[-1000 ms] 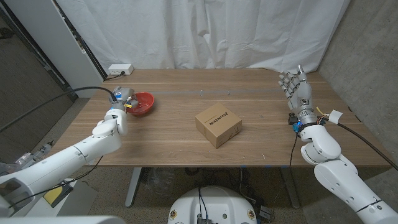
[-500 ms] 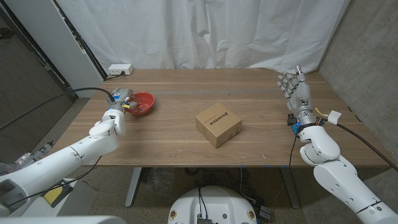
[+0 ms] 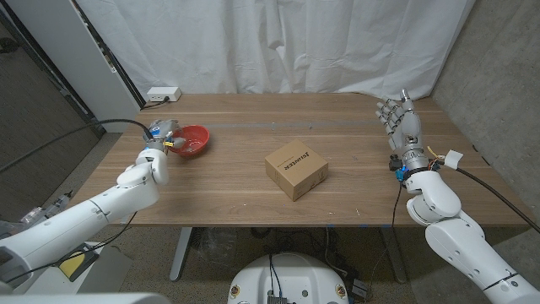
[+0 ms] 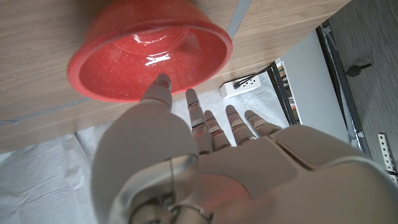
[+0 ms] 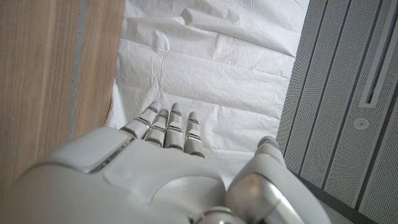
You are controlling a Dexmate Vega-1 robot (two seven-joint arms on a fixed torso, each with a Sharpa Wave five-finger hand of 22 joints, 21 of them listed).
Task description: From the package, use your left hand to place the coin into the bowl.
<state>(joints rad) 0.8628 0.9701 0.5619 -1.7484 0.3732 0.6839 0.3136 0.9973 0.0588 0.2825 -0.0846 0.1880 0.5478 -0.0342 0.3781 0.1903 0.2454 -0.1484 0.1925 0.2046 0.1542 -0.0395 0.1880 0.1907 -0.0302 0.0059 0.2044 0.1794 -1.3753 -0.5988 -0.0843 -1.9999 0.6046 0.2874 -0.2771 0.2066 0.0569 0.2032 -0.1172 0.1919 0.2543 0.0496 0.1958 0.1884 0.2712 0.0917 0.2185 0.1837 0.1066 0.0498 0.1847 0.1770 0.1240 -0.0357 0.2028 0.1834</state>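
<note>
Left hand (image 3: 163,135) has shifted slightly back and toward the surface's left edge over the last second, wrist now sitting a bit further from the red bowl (image 3: 192,140); bowl, box and right hand look unchanged. Left hand is just beside the bowl's left rim in the head view. Left wrist view shows the fingers (image 4: 211,127) extended and slightly apart, thumb tip reaching over the rim of the bowl (image 4: 149,53), nothing visibly pinched; fingers read as open and holding nothing. Bowl interior is glossy red; coin can't be made out in it in either view, so I cannot tell where the coin is. Cardboard package (image 3: 296,170) sits closed near the middle of the wooden surface (image 3: 354,127), well apart from both hands, printed label on top. Right hand (image 3: 402,121) is held level above the right side of the surface, fingers pointing forward and loosely apart, holding nothing; right wrist view shows the fingers (image 5: 168,127) straight against the white curtain (image 5: 205,56). White power strip (image 3: 162,95) lies at the far left corner of the surface, behind the bowl.
</note>
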